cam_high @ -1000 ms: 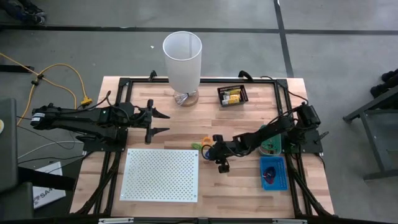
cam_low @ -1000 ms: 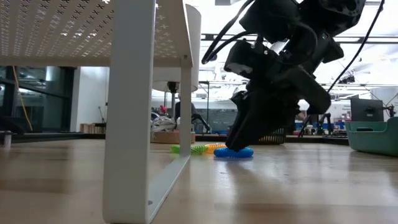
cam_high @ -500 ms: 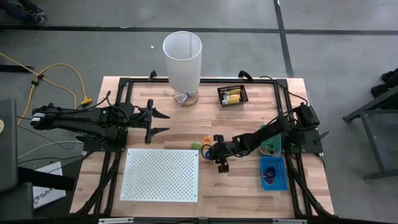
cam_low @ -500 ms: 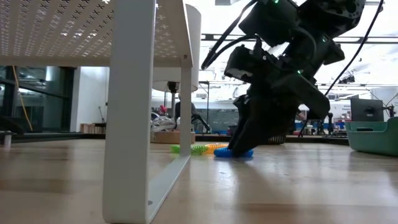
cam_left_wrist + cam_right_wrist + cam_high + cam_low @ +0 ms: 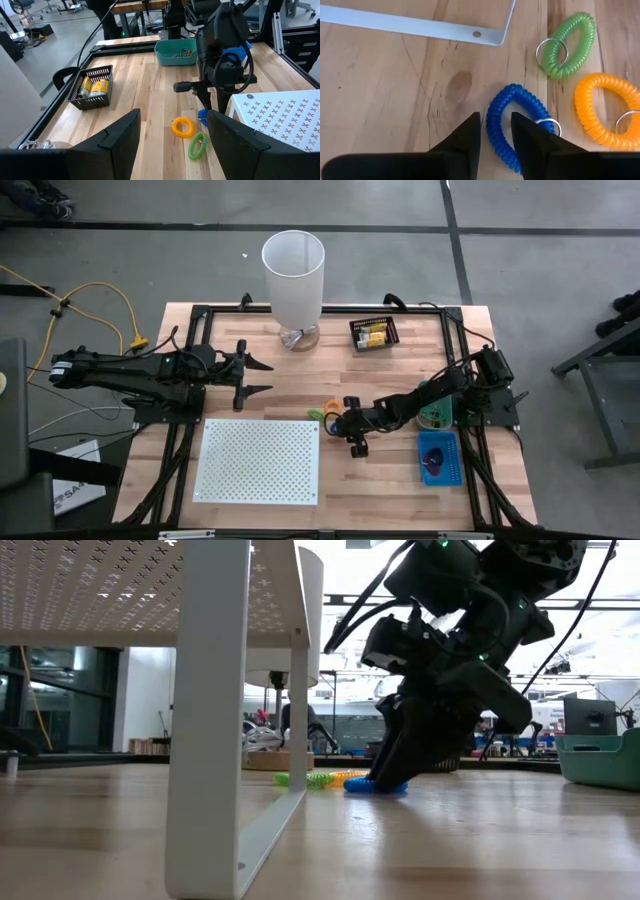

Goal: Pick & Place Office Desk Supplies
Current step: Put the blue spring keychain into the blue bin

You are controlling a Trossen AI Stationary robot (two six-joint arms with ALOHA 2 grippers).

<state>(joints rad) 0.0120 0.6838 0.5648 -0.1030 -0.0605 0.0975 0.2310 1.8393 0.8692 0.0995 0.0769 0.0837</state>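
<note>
Right gripper (image 5: 495, 137) down at the table, fingers narrowly apart astride the blue coil loop (image 5: 512, 127), unclamped.

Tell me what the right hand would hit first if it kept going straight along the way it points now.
Probably the blue coil loop: the right hand points down at the table with its fingers astride the loop's near side. Beyond that lies only the wooden tabletop.
</note>
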